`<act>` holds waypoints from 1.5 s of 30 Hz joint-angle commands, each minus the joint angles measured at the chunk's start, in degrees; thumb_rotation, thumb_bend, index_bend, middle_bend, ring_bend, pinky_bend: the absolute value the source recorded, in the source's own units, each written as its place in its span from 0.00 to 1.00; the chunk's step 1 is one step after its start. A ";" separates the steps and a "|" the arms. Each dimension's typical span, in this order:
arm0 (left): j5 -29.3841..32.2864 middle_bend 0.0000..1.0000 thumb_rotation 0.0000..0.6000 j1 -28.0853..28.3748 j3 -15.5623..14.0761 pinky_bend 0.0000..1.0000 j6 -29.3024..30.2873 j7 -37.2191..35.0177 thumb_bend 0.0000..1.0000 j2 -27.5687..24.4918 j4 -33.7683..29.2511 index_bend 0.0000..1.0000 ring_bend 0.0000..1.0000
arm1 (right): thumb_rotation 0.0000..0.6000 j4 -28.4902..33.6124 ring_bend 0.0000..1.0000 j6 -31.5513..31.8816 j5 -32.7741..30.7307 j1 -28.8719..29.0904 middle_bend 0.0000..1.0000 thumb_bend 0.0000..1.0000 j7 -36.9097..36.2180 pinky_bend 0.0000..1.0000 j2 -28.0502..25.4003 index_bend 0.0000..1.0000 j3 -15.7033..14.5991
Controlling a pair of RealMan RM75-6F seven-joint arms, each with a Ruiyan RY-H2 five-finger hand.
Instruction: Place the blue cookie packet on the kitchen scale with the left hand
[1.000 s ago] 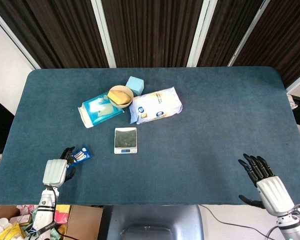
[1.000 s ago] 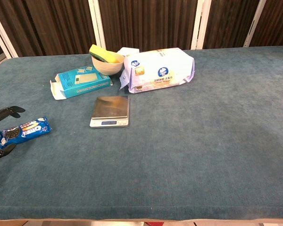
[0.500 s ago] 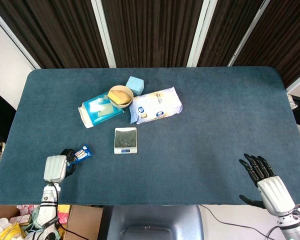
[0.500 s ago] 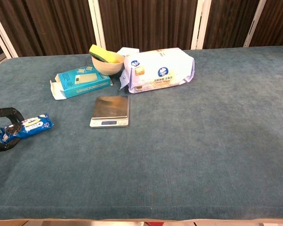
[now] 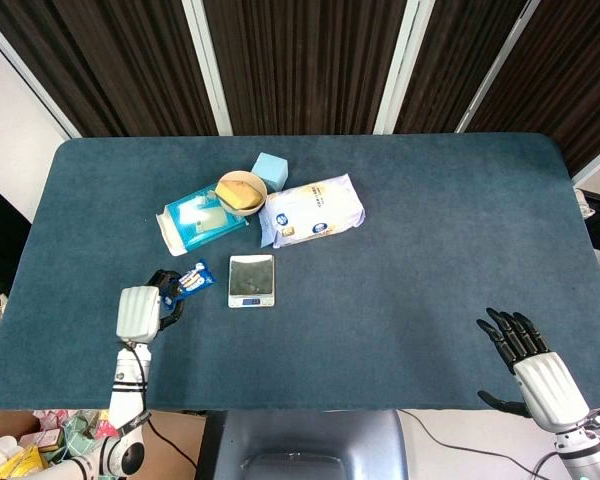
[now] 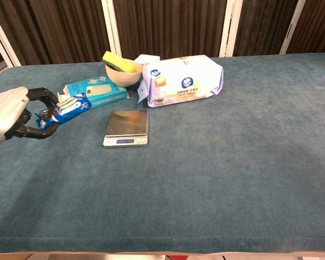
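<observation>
Head view: left hand fingers curled around packet, just left of scale. Right hand near table edge, fingers spread, holding nothing.
Chest view: packet off the cloth in left hand, left of scale.

Broad table covered in dark teal felt-like cloth, rounded at the corners. Resting on it — a flat rectangular kitchen scale with a silver platform, a light-blue cardboard box with an open flap, a tan bowl holding a yellow sponge, and a large white soft-plastic pack with blue print. Behind the bowl, just beside it — a small pale-blue cube.
</observation>
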State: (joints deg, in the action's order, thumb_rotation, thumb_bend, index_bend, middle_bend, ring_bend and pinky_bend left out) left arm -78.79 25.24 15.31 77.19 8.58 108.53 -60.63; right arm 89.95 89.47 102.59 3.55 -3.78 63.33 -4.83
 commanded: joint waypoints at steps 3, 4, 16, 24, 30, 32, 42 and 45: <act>1.89 0.57 1.00 4.71 2.40 1.00 -3.34 2.85 0.40 4.71 3.04 0.55 1.00 | 1.00 -0.02 0.00 -0.34 -0.50 0.23 0.00 0.17 -0.68 0.00 -0.31 0.00 0.19; 2.25 0.57 1.00 5.59 2.79 1.00 -3.96 3.23 0.40 5.57 3.99 0.55 1.00 | 1.00 -0.08 0.00 -0.36 -0.53 0.27 0.00 0.17 -0.83 0.00 -0.37 0.00 0.21; 4.26 0.55 1.00 13.80 4.93 1.00 -7.73 3.29 0.40 14.30 16.76 0.53 1.00 | 1.00 -0.38 0.00 -1.32 -2.32 0.83 0.00 0.17 -3.77 0.00 -1.51 0.00 0.71; 5.03 0.30 1.00 16.14 5.16 1.00 -9.06 1.63 0.40 16.87 21.08 0.36 1.00 | 1.00 -0.34 0.00 -1.52 -1.91 0.95 0.00 0.17 -3.80 0.00 -1.59 0.00 0.47; 4.55 0.17 1.00 16.96 4.73 1.00 -8.23 0.23 0.39 17.60 22.21 0.20 1.00 | 1.00 -0.35 0.00 -1.46 -2.04 0.91 0.00 0.17 -3.94 0.00 -1.71 0.00 0.50; 4.57 0.15 1.00 17.10 4.57 1.00 -8.31 0.12 0.39 17.63 22.10 0.18 1.00 | 1.00 -0.35 0.00 -1.43 -1.99 0.92 0.00 0.17 -3.93 0.00 -1.68 0.00 0.50; 1.38 0.13 1.00 13.78 1.16 1.00 -2.89 0.05 0.39 13.04 14.89 0.14 1.00 | 1.00 -0.48 0.00 -1.15 -1.91 0.83 0.00 0.17 -3.61 0.00 -1.50 0.00 0.58; -2.05 0.14 1.00 10.02 -2.31 1.00 2.36 0.73 0.39 7.52 8.78 0.14 1.00 | 1.00 -0.46 0.00 -1.07 -1.61 0.76 0.00 0.17 -3.26 0.00 -1.39 0.00 0.44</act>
State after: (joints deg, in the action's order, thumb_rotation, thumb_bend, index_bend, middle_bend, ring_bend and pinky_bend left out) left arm -77.72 38.64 16.14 75.11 8.82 120.68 -46.78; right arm 89.47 88.39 100.95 4.33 -7.07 61.92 -4.37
